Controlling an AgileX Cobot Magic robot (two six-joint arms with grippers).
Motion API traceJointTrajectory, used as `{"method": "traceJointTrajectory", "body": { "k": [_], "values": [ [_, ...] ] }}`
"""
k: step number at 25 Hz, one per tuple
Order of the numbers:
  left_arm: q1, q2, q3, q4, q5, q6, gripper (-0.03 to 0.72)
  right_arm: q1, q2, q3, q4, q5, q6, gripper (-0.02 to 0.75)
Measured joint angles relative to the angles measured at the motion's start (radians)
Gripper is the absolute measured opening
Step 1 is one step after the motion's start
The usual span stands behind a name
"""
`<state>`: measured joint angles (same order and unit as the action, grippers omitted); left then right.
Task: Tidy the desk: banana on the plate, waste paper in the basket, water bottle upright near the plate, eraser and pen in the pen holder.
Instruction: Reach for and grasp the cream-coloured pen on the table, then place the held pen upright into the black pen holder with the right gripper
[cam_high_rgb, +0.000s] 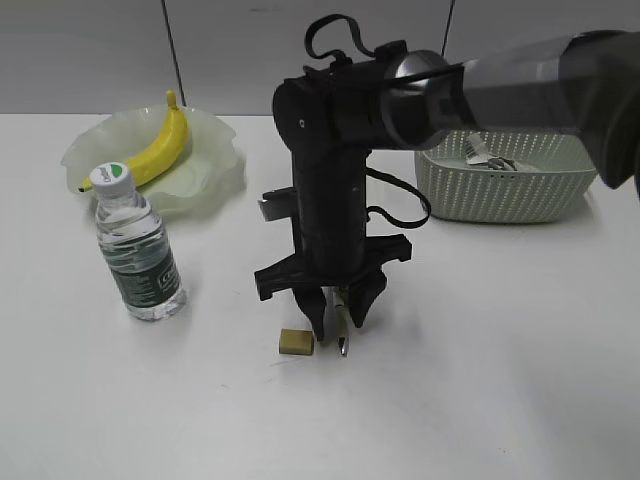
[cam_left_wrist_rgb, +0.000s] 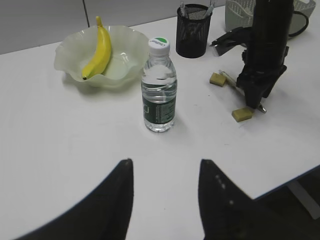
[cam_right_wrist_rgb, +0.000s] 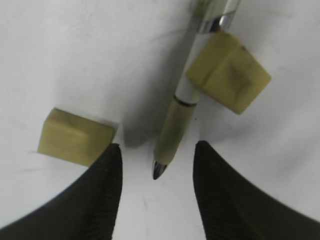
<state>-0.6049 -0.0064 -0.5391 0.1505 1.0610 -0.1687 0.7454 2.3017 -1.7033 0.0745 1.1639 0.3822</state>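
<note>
Cream pen (cam_right_wrist_rgb: 181, 116) lies tip toward the camera; right jaws spread astride it.

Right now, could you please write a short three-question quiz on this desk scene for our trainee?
1. True or false: the banana lies on the plate.
2. What does the open right gripper straddle: A an eraser, B the pen, C the water bottle?
3. How many erasers show in the right wrist view?
Key: 1 true; 2 B; 3 two.
</note>
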Motion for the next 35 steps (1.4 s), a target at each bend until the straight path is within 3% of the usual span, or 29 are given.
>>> {"method": "traceJointTrajectory", "body": {
  "k": [5,12,26,35],
  "values": [
    [0.000,0.000,0.000,0.000,0.000,0.000,0.321,-0.024,0.026,-0.001,-0.003,-0.027,0.000,0.355],
    [0.000,0.000,0.000,0.000,0.000,0.000,0.319,-0.043,0.035,-0.001,0.016,-0.036,-0.002,0.176],
    [0.000,0.000,0.000,0.000,0.000,0.000,0.314,-0.034,0.037,-0.010,-0.014,-0.026,-0.054,0.110],
    [0.000,0.000,0.000,0.000,0.000,0.000,0.313,-0.031,-0.181,-0.003,-0.012,-0.033,-0.092,0.110]
  ]
}}
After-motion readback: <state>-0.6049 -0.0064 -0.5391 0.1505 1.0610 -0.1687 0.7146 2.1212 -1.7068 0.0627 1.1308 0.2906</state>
